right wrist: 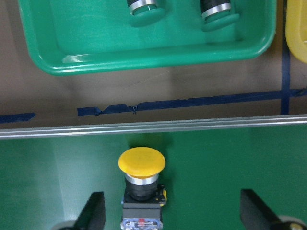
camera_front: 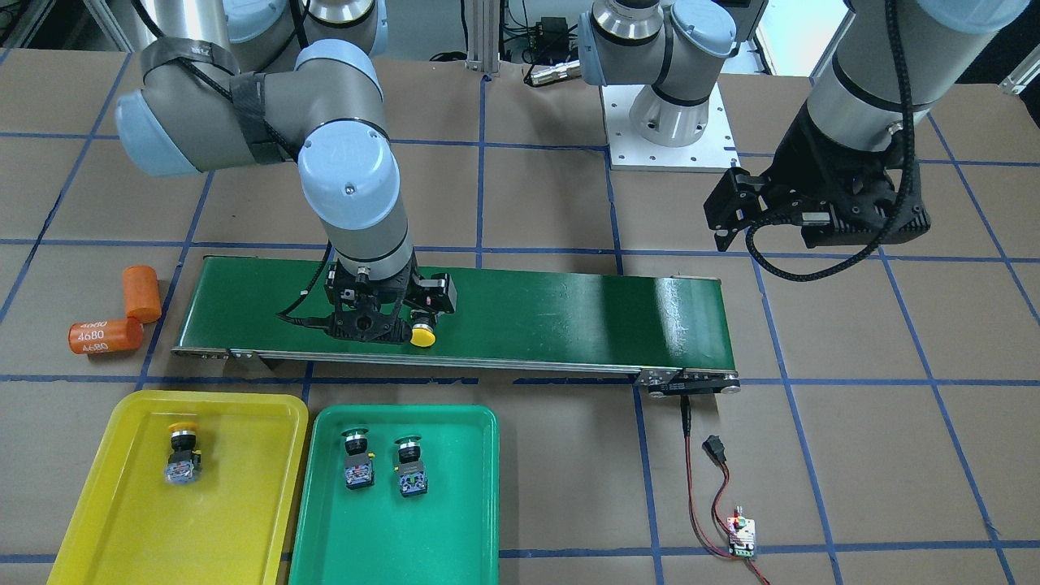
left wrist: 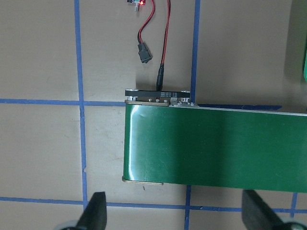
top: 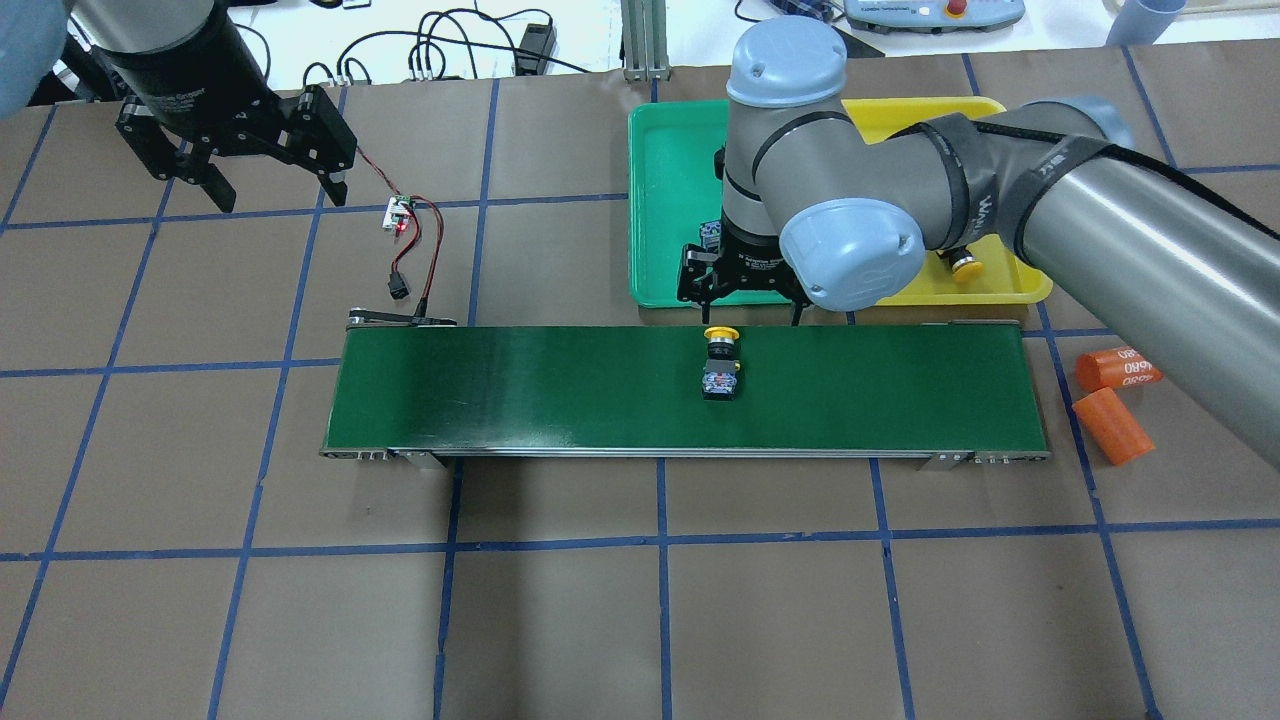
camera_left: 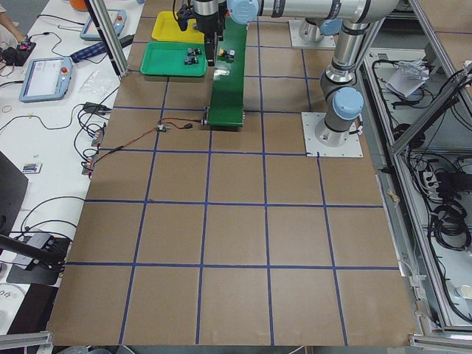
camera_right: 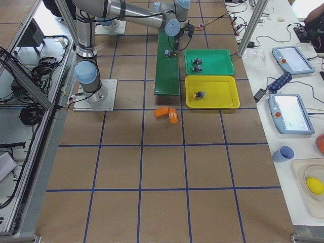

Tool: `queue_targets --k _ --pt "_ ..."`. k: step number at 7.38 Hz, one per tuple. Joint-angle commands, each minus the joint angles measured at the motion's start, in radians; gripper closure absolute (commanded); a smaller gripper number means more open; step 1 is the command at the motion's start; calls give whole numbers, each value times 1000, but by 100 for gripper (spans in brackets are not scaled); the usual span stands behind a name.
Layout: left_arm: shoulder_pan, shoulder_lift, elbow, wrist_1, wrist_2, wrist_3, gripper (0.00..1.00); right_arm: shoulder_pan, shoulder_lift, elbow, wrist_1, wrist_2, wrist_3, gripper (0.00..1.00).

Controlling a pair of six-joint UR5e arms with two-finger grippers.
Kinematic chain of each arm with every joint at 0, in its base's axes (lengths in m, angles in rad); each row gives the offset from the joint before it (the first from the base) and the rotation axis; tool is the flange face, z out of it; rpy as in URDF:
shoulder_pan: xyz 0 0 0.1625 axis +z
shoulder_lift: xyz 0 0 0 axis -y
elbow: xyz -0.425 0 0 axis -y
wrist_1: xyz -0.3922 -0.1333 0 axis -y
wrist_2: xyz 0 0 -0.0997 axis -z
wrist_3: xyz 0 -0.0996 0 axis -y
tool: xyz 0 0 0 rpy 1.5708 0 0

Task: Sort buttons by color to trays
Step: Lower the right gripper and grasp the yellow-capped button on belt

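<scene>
Yellow-capped, black-bodied button [right wrist: 141,165] (lying sideways) on belt [right wrist: 230,158]; right gripper [right wrist: 173,213] above and left gripper [top: 275,182] both spread

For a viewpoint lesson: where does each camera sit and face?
Front-facing: across table, facing robot; both arms.
Overhead: behind robot, looking down; both arms.
Exterior left: table's left end; arms far.
Exterior right: table's right end; arms far.
Left wrist: above conveyor end; left end effector.
Right wrist: above yellow button; right end effector.
Both wrists share conveyor.

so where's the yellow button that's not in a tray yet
The yellow button lies on the green conveyor belt, right of its middle in the overhead view, toward the edge nearest the green tray. The open right gripper hangs over it.
</scene>
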Motion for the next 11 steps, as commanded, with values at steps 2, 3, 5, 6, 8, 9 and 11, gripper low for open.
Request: queue_targets --k 2,3,5,6,8,9,11 --pt "-1 0 3 0 0 0 0 7 44 1 -23 2 2 0" --pt "1 2 5 0 2 0 0 7 44 6 -14 -10 7 2" --pt "-1 0 5 0 2 0 0 1 38 79 -33 -13 13 4" --pt "-1 2 7 0 2 0 0 -5 33 80 -32 -13 13 37" --pt "1 2 7 0 2 0 0 -5 28 78 -14 -13 13 100" --pt "-1 2 7 0 2 0 0 -5 25 75 -14 -13 13 100" --pt "1 2 7 0 2 0 0 -17 9 43 -24 -64 -2 100"
